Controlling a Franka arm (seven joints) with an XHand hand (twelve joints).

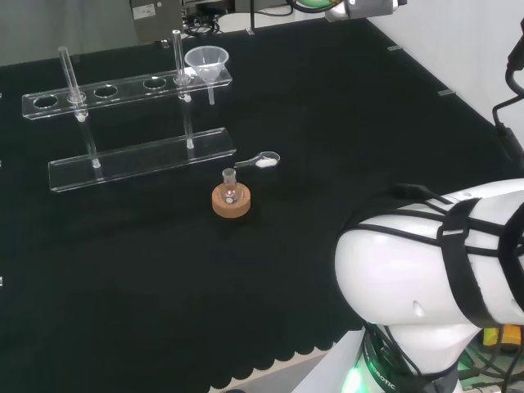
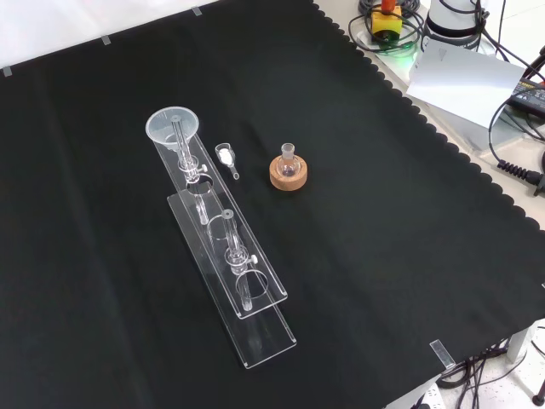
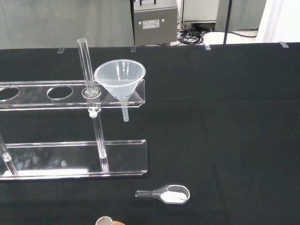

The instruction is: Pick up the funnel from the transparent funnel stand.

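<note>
Funnel (image 1: 206, 62) sits in end hole of stand (image 1: 139, 154), untouched. Can't tell hand's state. Best approach: from above, pinch rim, lift straight up w/o knocking rod (image 1: 178, 56).

Head view looks from behind the arm across the surface (image 1: 311, 123); front view looks down from the side. Wrist view sits close. All share the funnel stand (image 1: 123, 86) (image 2: 223, 256) (image 3: 70, 91).

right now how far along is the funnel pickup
Nothing looks done yet. The funnel sits in the end hole of the stand, stem hanging below the rack. Nothing is touching it. Left: reach the funnel, close the hand on it and lift it out of the hole.
</note>
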